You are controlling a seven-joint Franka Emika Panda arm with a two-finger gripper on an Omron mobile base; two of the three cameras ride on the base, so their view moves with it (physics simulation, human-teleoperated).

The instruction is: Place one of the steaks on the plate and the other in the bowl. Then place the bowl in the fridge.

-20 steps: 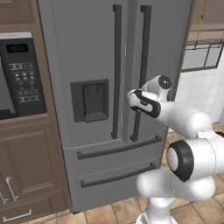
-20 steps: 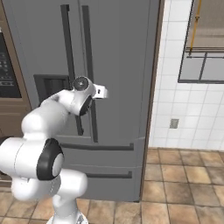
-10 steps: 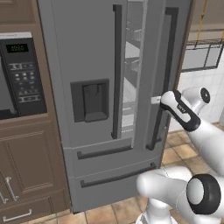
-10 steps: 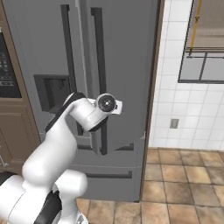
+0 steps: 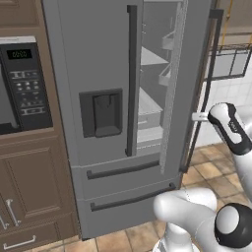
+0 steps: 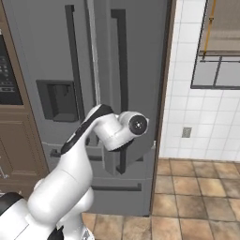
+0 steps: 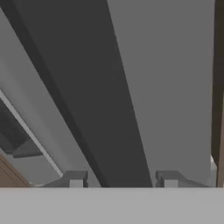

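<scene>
**Gripper at the handle of the part-open right fridge door**

Nearest the hand camera, the gripper (image 7: 122,180) shows its two finger tips, one on each side of a broad dark bar that runs up and away from them. That bar is the right door handle (image 7: 87,100). The tips stand moderately wide, with the handle between them; whether the pads press on it cannot be told from this angle. Beside the bar lies the plain grey face of the door, and a brown strip of cabinet edge runs along the right border of that view.

In the left base view the white arm reaches up from the lower right, and the gripper (image 5: 199,117) meets the dark vertical handle (image 5: 202,88) about halfway down its length. The right door (image 5: 189,74) stands swung partly outward, leaving a gap beside the left door (image 5: 93,74). Through the gap, pale shelves (image 5: 150,106) and door bins show inside the fridge (image 5: 113,187).

On the left door sit a dark vertical handle (image 5: 132,78) and the dark dispenser recess (image 5: 101,113). Below are two drawers with dark horizontal pulls.

Farther left, a black microwave panel (image 5: 22,83) is set in brown wood cabinets (image 5: 29,192). To the right of the fridge, the right base view shows a white tiled wall (image 6: 197,108), a window (image 6: 220,42) and a tan tiled floor (image 6: 197,197).
</scene>
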